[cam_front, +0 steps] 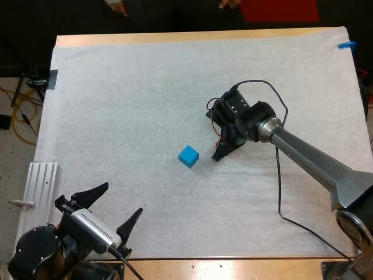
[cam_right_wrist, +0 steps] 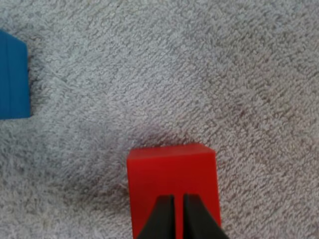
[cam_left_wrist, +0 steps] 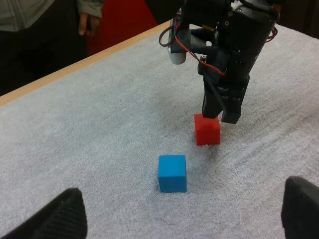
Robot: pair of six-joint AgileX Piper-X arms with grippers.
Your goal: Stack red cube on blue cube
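Where the left arm enters over the mat's (cam_front: 116,87) near edge, left gripper (cam_front: 122,198) hangs with fingers wide apart, holding nothing. Blue cube (cam_front: 188,156) sits mid-mat. Red cube (cam_left_wrist: 207,129) rests on the mat near blue, not touching it. Right gripper (cam_front: 221,154) is directly over red, fingers (cam_right_wrist: 164,219) drawn together with nothing between, tips at the cube's top.

Blue cube (cam_right_wrist: 12,74) cut by frame edge; red cube (cam_right_wrist: 169,169) partly behind right gripper (cam_right_wrist: 174,200).
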